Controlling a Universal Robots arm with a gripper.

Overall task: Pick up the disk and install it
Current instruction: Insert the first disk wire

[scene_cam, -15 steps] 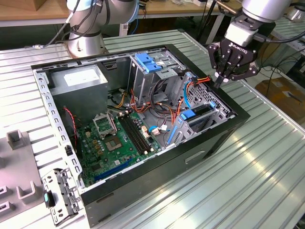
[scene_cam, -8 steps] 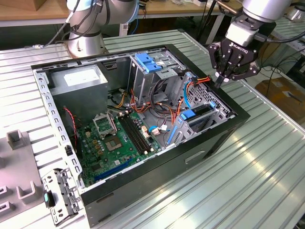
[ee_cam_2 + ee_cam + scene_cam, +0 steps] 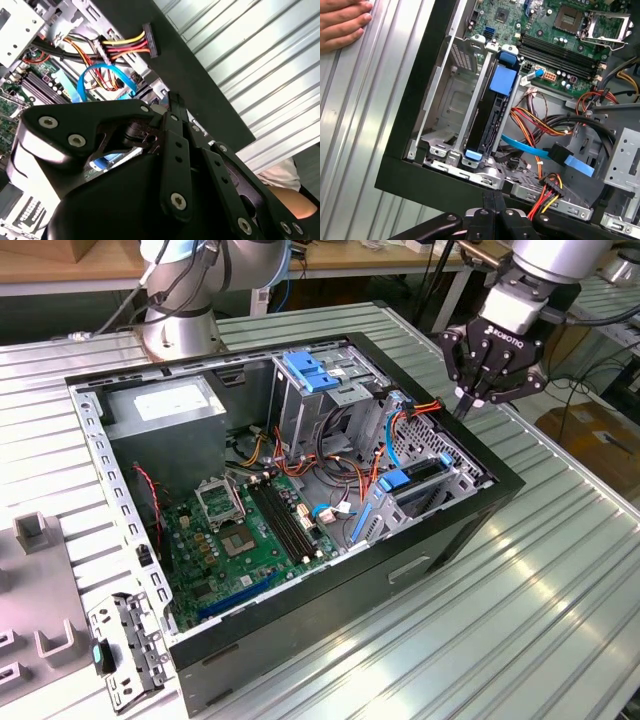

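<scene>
Where the open computer case comes to its corner at the exterior view's right, find the gripper hanging just above the rim, pincer drawn together with nothing between the fingers. Apart from it, lower in the case, see the disk: standing on edge in one slot of the metal drive cage, framed by blue carrier rails, blue tab at either end. Beside the cage, note a flat blue data cable and a red, yellow and black power lead ending in a black plug. Further in, green motherboard with its row of black memory slots. Outside the case, a hand lying flat on the ribbed metal table.
</scene>
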